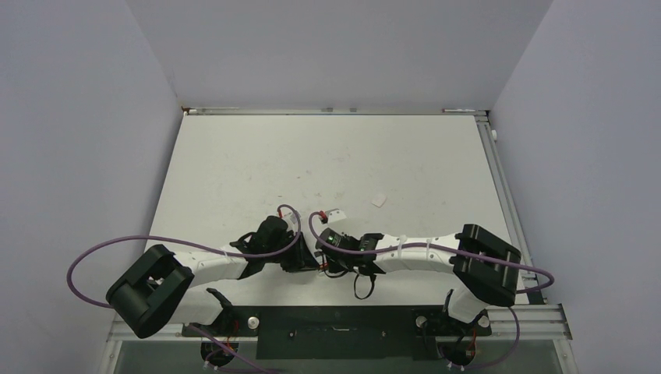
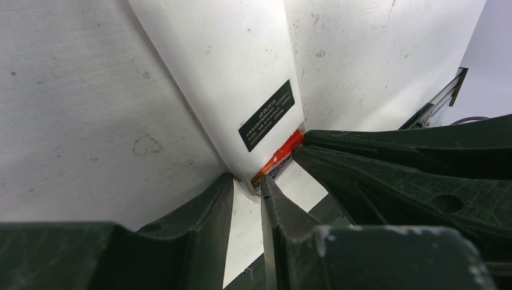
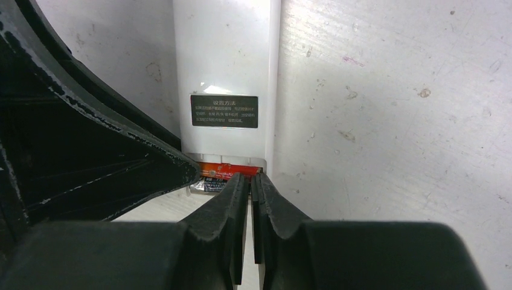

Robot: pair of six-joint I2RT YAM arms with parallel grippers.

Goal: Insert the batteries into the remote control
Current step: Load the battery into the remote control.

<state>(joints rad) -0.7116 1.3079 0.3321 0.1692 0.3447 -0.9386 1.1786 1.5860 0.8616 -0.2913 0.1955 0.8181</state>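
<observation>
The remote control (image 3: 226,54) runs up the middle of the right wrist view, plain face up, with a red battery (image 3: 226,170) in its open bay. The right end effector (image 3: 250,181), clenched on nothing, touches that battery. The left end effector (image 2: 247,190) seems clamped on the remote's near corner. An off-centre push could pop the battery out or twist the remote. The arms crowd each other, and bare surface (image 3: 392,121) lies open to the right.

We see our right pincer (image 3: 250,180) pressed shut, tips at the red battery (image 3: 226,169) seated in the white remote control (image 3: 226,60). The left pincer (image 3: 121,151) meets the remote's near corner, all over the scuffed table (image 3: 392,121).
</observation>
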